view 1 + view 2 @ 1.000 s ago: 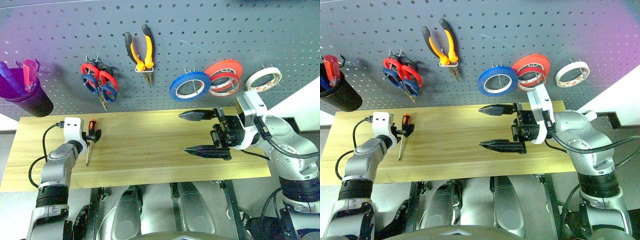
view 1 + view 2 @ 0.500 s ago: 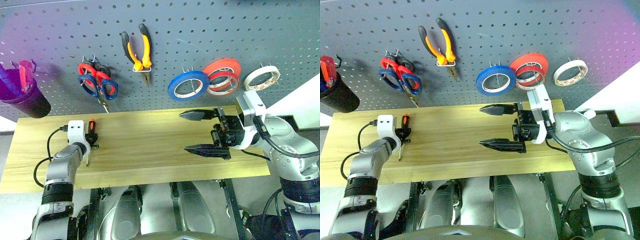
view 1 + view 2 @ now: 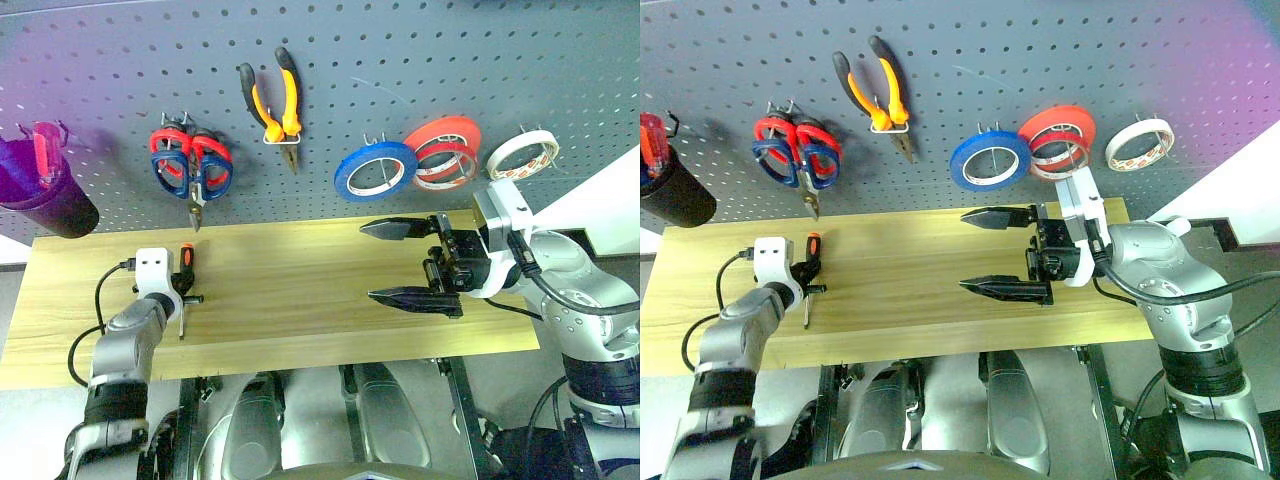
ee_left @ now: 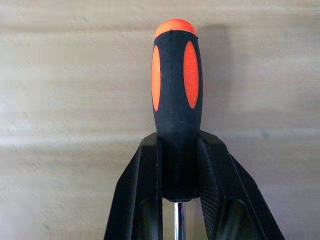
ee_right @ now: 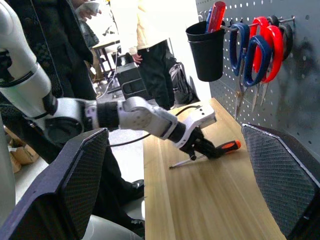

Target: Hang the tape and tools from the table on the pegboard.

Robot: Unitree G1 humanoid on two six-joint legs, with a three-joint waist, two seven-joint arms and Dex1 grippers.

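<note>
Lower left of the head view: left tool (image 3: 186, 290) pinched tight on the screwdriver (image 3: 183, 287), fingers (image 4: 150, 200) clamped at the base of the orange-and-black handle. Screwdriver lies on the worktop (image 3: 300, 300) near its left end, long axis running near to far, handle end toward the pegboard (image 3: 400, 100), metal shaft toward the near edge. Bare wood around it, nothing close. Right of centre: right tool (image 3: 405, 263) spread wide above the worktop, pointing left, holding nothing. On the pegboard, left to right: dark cup (image 3: 50, 195) with a red-handled item, red and blue scissors (image 3: 192, 168) on one hook, orange-and-black pliers (image 3: 272, 100) hanging nose down, blue roll (image 3: 378, 170), red-orange rolls (image 3: 445, 150), whitish tape ring (image 3: 525, 153) far right. Right wrist view: people (image 5: 145, 45) standing beyond the worktop's end.
</note>
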